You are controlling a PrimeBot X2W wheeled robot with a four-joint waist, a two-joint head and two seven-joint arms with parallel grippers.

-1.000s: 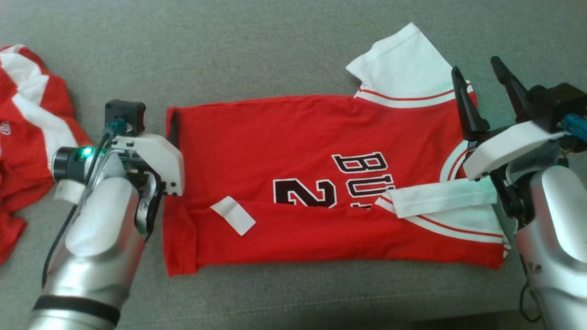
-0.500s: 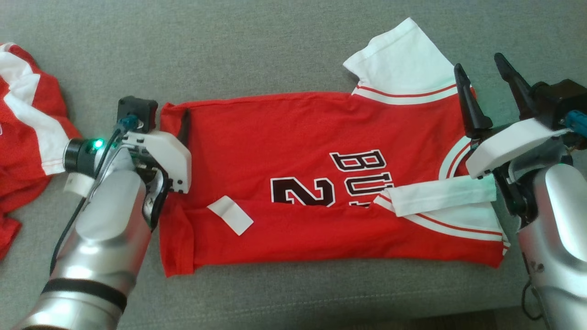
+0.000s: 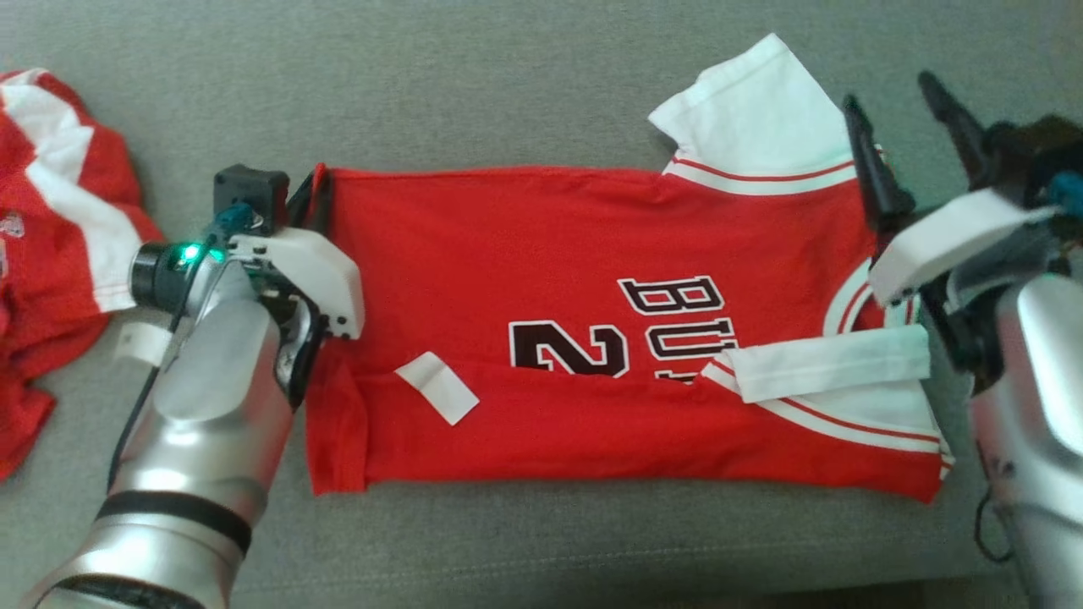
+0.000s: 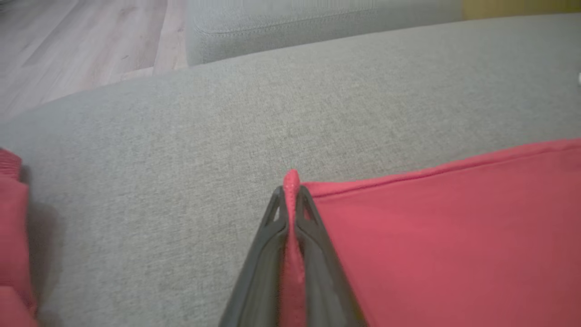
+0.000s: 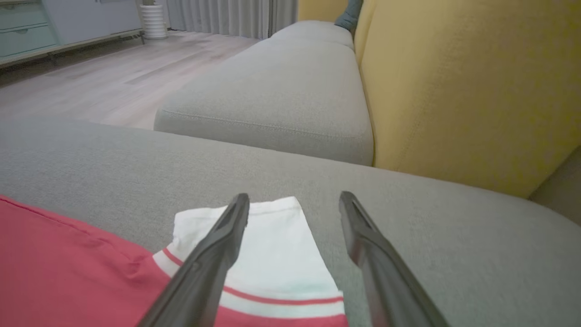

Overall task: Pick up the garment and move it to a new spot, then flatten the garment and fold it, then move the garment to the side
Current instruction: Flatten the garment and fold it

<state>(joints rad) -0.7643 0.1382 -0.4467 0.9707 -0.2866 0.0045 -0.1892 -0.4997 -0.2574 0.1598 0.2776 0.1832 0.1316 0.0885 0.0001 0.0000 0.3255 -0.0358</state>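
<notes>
**Operator:** Head view: where is the garment?

**Manual:** You find the garment (image 3: 592,279), red, lying flat across the middle of the frame on the grey cushion (image 3: 508,68). Its lower edge is folded up and its white sleeve (image 3: 753,110) lies at upper right. A second red-and-white garment (image 3: 51,254) lies crumpled at the left edge. The left gripper (image 3: 311,188) sits at the garment's upper-left corner. The right gripper (image 3: 888,95) stands at the right edge, jaws apart, over the collar end.

**Operator:** Left wrist view?

**Manual:** You see both fingers (image 4: 265,263) pressed together at bottom centre, clamped on the garment's red corner, which pokes out past the tips.

**Operator:** Right wrist view?

**Manual:** Jaws apart. One finger overlaps the white sleeve at lower centre. A yellow backrest (image 5: 454,91) occupies the upper right, wooden floor (image 5: 91,81) the upper left.
</notes>
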